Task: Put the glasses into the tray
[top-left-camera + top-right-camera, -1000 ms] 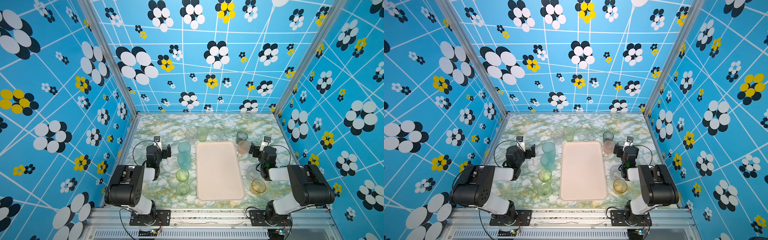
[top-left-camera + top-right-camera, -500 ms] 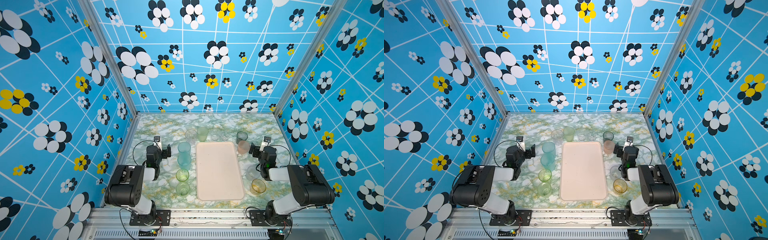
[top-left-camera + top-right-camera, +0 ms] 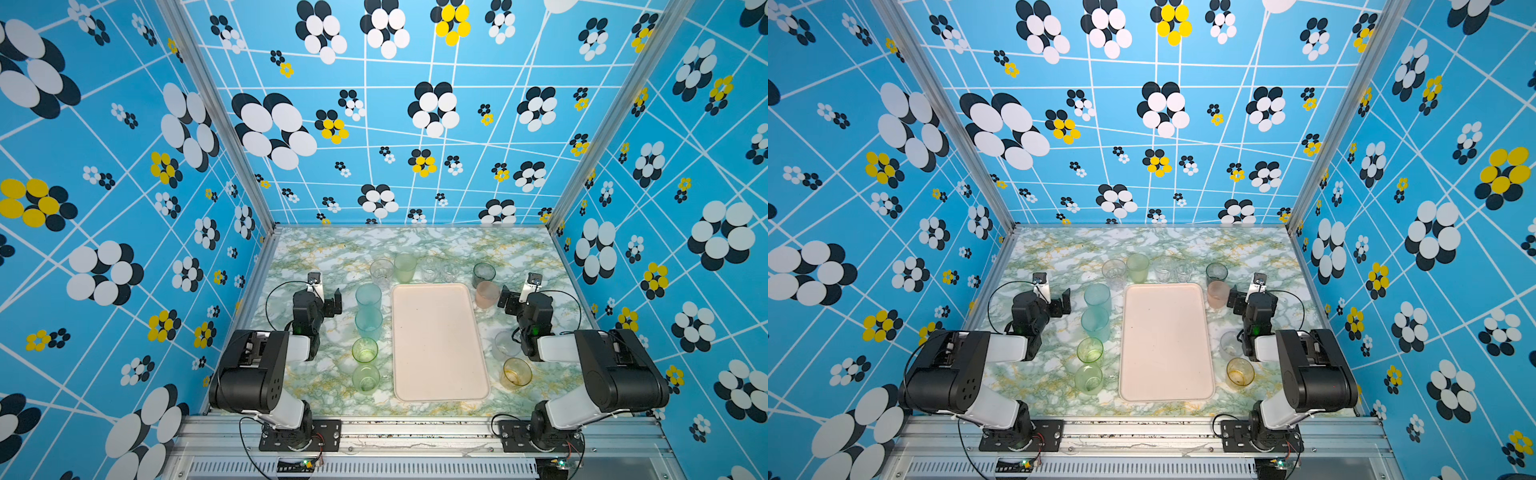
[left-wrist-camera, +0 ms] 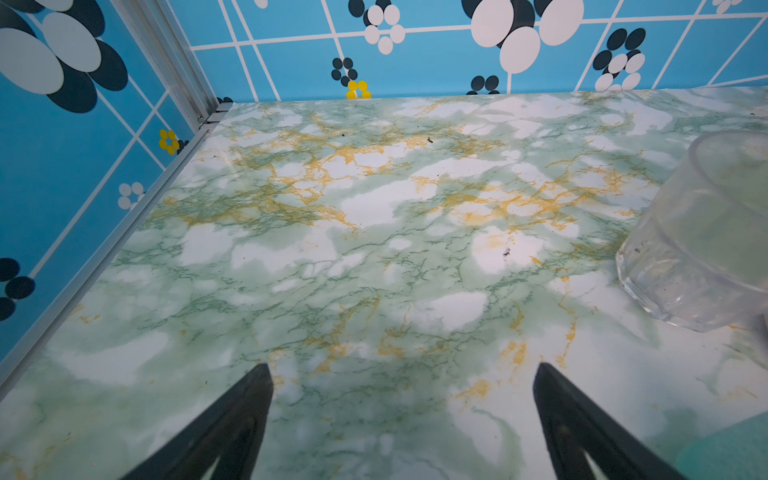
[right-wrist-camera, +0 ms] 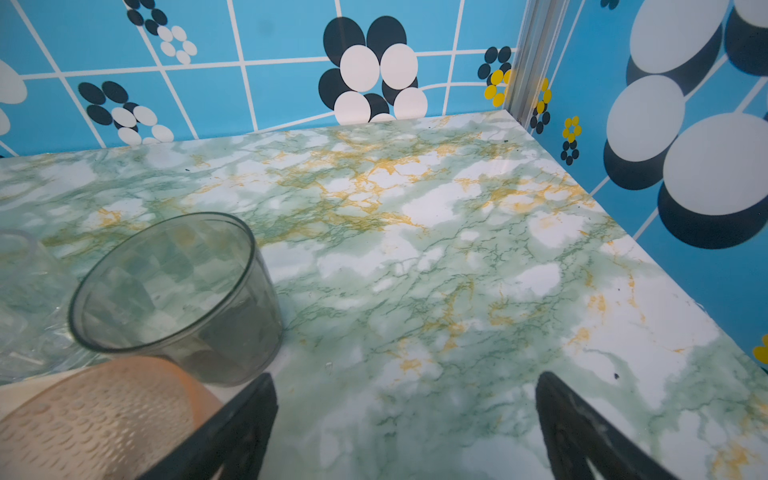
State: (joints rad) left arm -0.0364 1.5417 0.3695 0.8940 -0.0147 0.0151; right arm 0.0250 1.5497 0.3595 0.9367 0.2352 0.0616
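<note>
Near edge: pale green glass (image 3: 365, 378) to the left of the tray (image 3: 436, 345), amber glass (image 3: 516, 372) to its right. Both are upright, mouths up, standing on the tabletop (image 3: 316, 257) just off the rim. One step back are the lime glass (image 3: 365, 349) on the left and a clear glass (image 3: 504, 345) on the right, close against the right arm.

The tray is empty. Its long axis runs near to far, midway between the arms. None of the glasses is in it, so I judge the task not begun.

Mid-depth, the claws.
- Left claw (image 4: 403, 370): jaws spread wide, only bare marble between them, nothing held. A teal glass (image 3: 368, 296) stands about level with it on the tray side, with a second teal one just nearer. Both lie outside the jaws.
- Right claw (image 5: 405, 378): equally wide, empty. The pink glass (image 5: 104, 415) sits outside its tray-side finger, very close. Whether they touch, I cannot tell.

In both cases the nearest glass lies inboard, toward the tray, not ahead. Each claw would likely need to shift or turn sideways to straddle one. The right arm looks nearer its target.

Farther back: the smoky grey glass (image 5: 174, 291) stands just behind the pink one. Beyond the tray's far short edge is a row of a faceted clear tumbler (image 3: 381, 271), a tall green tumbler (image 3: 405, 267) and two small clear tumblers (image 3: 430, 269).
</note>
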